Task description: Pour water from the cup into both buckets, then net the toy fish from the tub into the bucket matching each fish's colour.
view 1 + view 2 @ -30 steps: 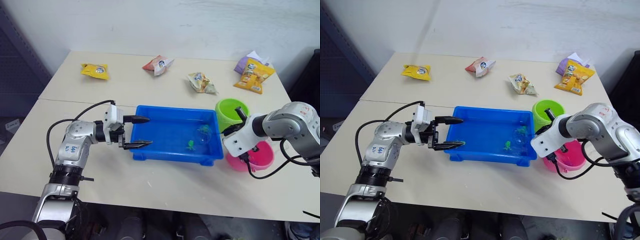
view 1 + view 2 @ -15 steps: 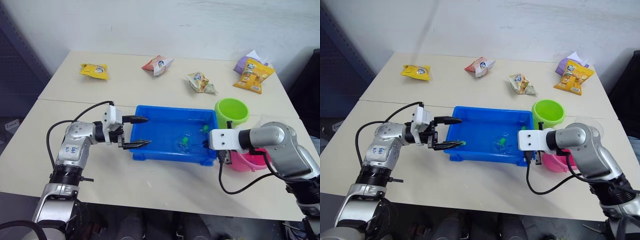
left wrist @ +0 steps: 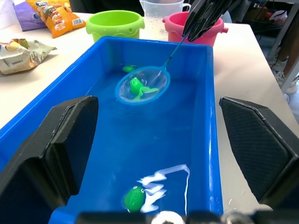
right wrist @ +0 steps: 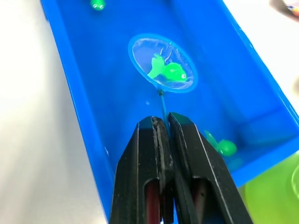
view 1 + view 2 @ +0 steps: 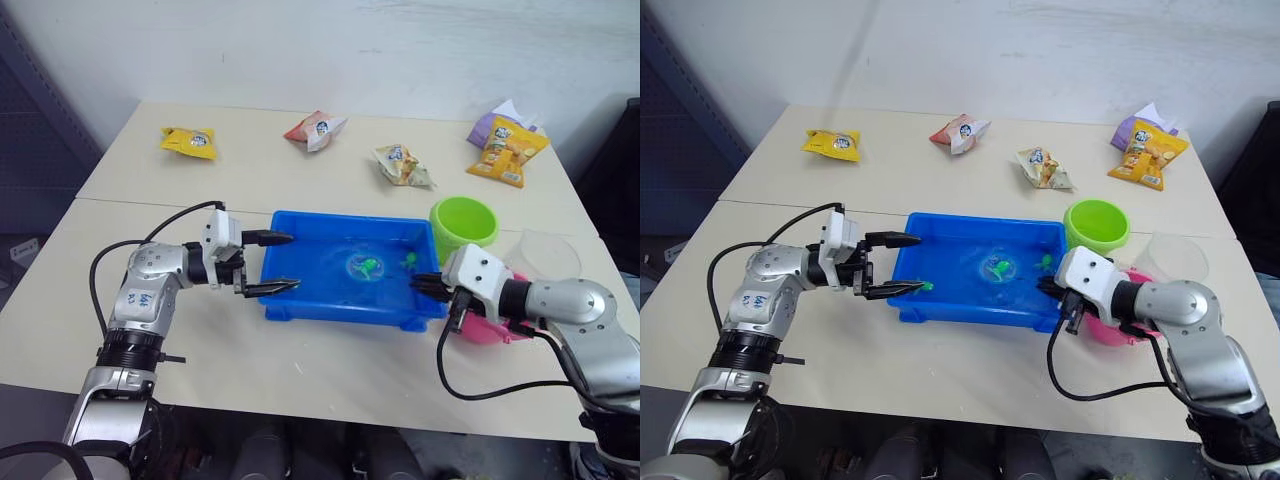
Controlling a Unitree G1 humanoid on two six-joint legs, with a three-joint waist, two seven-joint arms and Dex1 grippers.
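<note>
The blue tub [image 5: 340, 306] holds water in the middle of the table. My right gripper [image 5: 425, 285] is at the tub's right end, shut on the thin handle of the net [image 4: 145, 52]. The net's hoop rests in the water near the tub's middle with a green toy fish [image 4: 169, 71] inside it. A second green fish [image 5: 410, 262] floats by the right end, and a third [image 3: 134, 198] lies near the left end. My left gripper [image 5: 292, 262] is open over the tub's left end. The green bucket [image 5: 465, 224], the pink bucket [image 5: 495, 330] and the clear cup [image 5: 545, 255] stand right of the tub.
Snack packets lie along the far side of the table: yellow [image 5: 190, 141], red and white [image 5: 316, 128], a pale one [image 5: 402, 165], and orange [image 5: 508, 152] on a purple one. My right forearm covers most of the pink bucket.
My right gripper has swept the net from the tub's right end toward the middle, and a green fish now lies in the hoop. The left arm has stayed put.
</note>
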